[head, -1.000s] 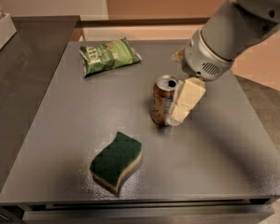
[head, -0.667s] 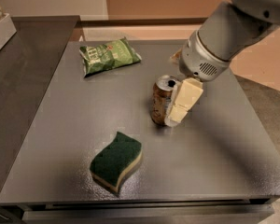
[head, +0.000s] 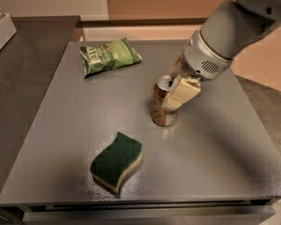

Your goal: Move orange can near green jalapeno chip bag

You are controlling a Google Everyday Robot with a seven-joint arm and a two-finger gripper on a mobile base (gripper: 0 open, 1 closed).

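Note:
The orange can [head: 160,110] stands upright on the grey table [head: 215,144], a little right of the middle. My gripper [head: 172,97] comes down from the upper right and is at the can's upper right side, overlapping it in view. The green jalapeno chip bag [head: 109,55] lies flat at the back left of the table, well apart from the can.
A dark green wavy sponge [head: 117,161] with a tan underside lies near the front edge, left of the can. A dark counter [head: 18,78] adjoins the table on the left. The floor drops away to the right and back.
My gripper has shifted slightly left and up against the can. The can, bag and sponge have not moved.

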